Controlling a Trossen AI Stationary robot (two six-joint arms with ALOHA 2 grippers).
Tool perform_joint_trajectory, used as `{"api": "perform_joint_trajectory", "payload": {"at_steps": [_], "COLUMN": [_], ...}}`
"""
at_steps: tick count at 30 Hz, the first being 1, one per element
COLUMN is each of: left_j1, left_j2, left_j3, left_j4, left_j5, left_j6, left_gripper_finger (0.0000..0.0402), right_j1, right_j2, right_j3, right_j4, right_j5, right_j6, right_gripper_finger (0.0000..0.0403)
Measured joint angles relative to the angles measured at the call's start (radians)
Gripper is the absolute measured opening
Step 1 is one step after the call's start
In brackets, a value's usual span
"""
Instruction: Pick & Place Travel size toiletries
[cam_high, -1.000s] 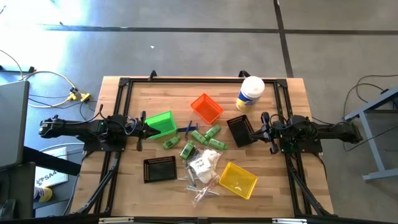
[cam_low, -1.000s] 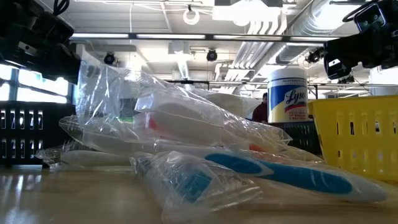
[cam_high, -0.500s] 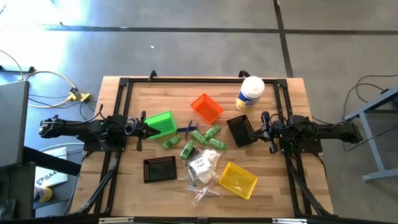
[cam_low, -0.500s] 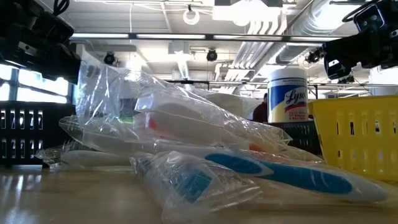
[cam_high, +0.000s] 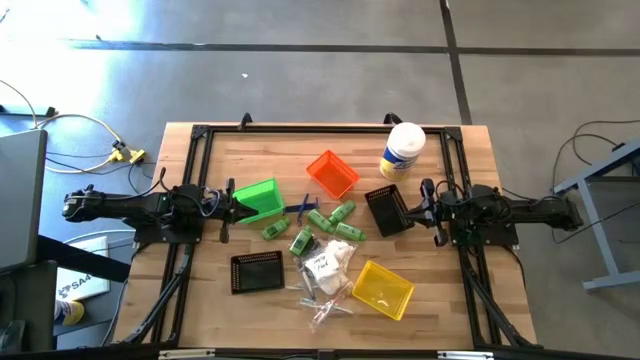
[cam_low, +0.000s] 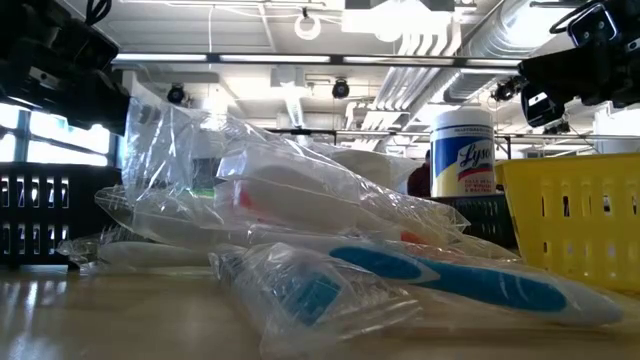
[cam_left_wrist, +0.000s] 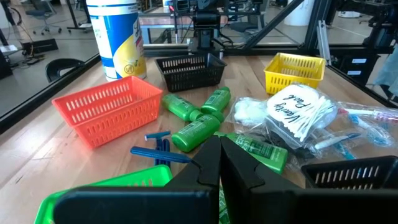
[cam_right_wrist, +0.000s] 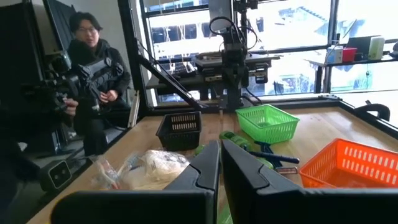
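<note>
The toiletries lie loose in the middle of the table: green mini bottles (cam_high: 330, 218) (cam_left_wrist: 196, 134), white crinkly packets (cam_high: 330, 262) (cam_left_wrist: 298, 109), clear-wrapped toothbrushes (cam_high: 325, 302) (cam_low: 400, 265) and thin blue razors (cam_high: 300, 207) (cam_left_wrist: 155, 146). My left gripper (cam_high: 228, 205) (cam_left_wrist: 219, 168) hovers shut at the left side of the green bin (cam_high: 262, 198), touching nothing. My right gripper (cam_high: 420, 205) (cam_right_wrist: 220, 165) hovers shut just right of a black bin (cam_high: 388, 210), also touching nothing.
An orange bin (cam_high: 332, 172), a yellow bin (cam_high: 383, 288) and a second black bin (cam_high: 257, 271) ring the pile. A tall white-lidded canister (cam_high: 403, 150) stands near the far edge. A person (cam_right_wrist: 93, 68) sits beyond the table's near side.
</note>
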Motion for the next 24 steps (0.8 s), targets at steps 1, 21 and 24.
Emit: {"api": "perform_joint_trajectory", "payload": {"at_steps": [1, 21, 24], "left_j1": [0.0, 0.0, 0.0], "left_j2": [0.0, 0.0, 0.0], "left_j3": [0.0, 0.0, 0.0], "left_j4": [0.0, 0.0, 0.0], "left_j5": [0.0, 0.0, 0.0], "left_j6": [0.0, -0.015, -0.01], "left_gripper_finger": [0.0, 0.0, 0.0], "right_j1": [0.0, 0.0, 0.0], "right_j2": [0.0, 0.0, 0.0], "right_j3": [0.0, 0.0, 0.0], "right_j4": [0.0, -0.008, -0.028], "right_j5": [0.0, -0.025, -0.026], "right_j6": [0.0, 0.068, 0.067], "right_gripper_finger": [0.0011, 0.0011, 0.0011]}}
